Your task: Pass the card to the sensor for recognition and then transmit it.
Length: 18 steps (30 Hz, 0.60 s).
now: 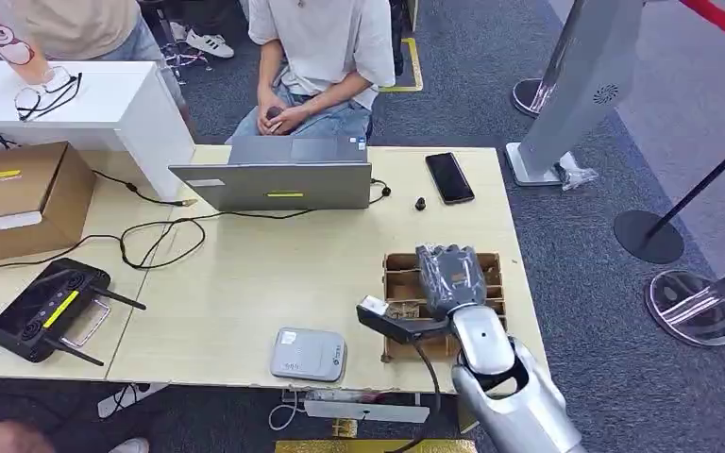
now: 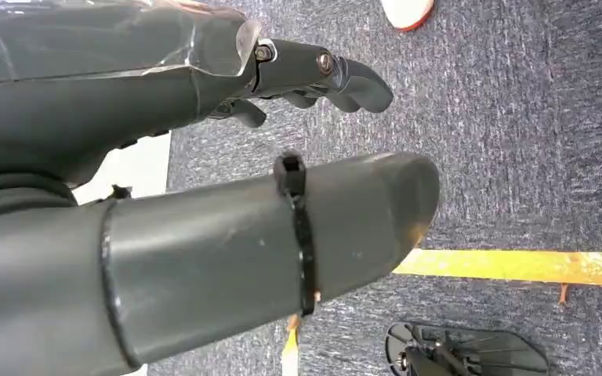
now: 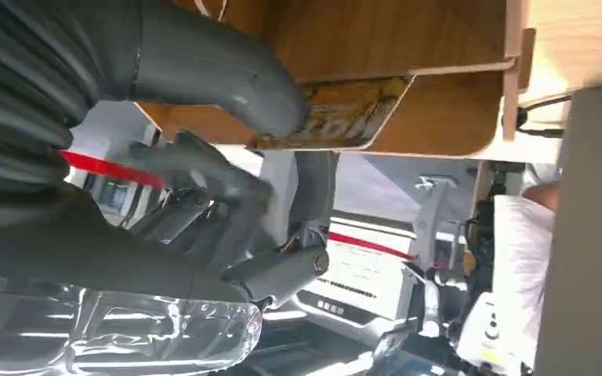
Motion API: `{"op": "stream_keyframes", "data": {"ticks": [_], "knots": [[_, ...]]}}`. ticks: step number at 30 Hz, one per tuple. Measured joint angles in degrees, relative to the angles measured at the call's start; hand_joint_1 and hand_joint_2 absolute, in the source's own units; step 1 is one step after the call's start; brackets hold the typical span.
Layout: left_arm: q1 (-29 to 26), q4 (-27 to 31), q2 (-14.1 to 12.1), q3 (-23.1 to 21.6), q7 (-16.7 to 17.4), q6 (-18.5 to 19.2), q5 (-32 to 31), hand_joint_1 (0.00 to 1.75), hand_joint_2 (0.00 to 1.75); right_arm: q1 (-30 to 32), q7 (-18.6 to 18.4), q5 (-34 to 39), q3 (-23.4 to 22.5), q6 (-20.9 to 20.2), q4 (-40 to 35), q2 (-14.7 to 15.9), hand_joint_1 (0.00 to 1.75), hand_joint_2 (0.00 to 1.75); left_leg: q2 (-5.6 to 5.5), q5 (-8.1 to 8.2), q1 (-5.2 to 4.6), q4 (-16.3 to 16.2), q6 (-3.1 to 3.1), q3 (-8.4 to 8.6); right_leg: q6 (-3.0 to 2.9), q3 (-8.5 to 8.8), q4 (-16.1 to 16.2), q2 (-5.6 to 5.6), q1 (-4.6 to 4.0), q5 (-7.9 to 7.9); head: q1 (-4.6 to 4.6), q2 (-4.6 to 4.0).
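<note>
Right hand (image 1: 448, 276) sits over the one wooden slotted box (image 1: 396, 274) at the near right of the counter (image 1: 245, 283); its thumb presses one yellow-printed card (image 3: 337, 113) against a wooden divider, fingers (image 3: 227, 184) curled below. One grey sensor (image 1: 309, 354) lies near the front edge, left of the box. Left hand (image 2: 204, 157) hangs above carpet, fingers apart, holding nothing; also counted: one laptop (image 1: 274, 184), one phone (image 1: 449, 177).

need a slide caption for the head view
Right robot hand reaching into the wooden card box beside the grey card sensor.
</note>
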State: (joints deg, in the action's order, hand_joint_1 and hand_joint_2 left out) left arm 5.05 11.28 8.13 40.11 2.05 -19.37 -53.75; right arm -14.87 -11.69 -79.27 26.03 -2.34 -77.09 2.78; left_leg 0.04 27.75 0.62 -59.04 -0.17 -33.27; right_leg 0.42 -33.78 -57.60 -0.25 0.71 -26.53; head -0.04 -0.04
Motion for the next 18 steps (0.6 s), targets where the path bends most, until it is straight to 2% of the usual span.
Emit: {"op": "stream_keyframes", "data": {"ticks": [11, 18], "knots": [[0.0, 0.0, 0.0, 0.0, 0.3, 0.2, -0.1, 0.0, 0.0, 1.0, 2.8, -2.1, -0.7, 5.7, -3.5, 0.0, 1.75, 1.75, 0.0, 0.0, 0.0, 0.0, 0.0, 0.0, 0.0, 0.0, 0.0, 0.01, 0.0, 0.0, 0.0, 0.0], [0.1, 0.0, 0.2, 0.0, 0.3, 0.4, -0.1, 0.0, 0.0, 1.0, 4.6, -2.8, -0.8, 7.8, -6.2, 0.0, 1.75, 1.75, 0.0, 0.0, 0.0, 0.0, 0.0, 0.0, 0.0, 0.0, 0.0, 0.0, 0.0, 0.0, 0.0, 0.0]]}}
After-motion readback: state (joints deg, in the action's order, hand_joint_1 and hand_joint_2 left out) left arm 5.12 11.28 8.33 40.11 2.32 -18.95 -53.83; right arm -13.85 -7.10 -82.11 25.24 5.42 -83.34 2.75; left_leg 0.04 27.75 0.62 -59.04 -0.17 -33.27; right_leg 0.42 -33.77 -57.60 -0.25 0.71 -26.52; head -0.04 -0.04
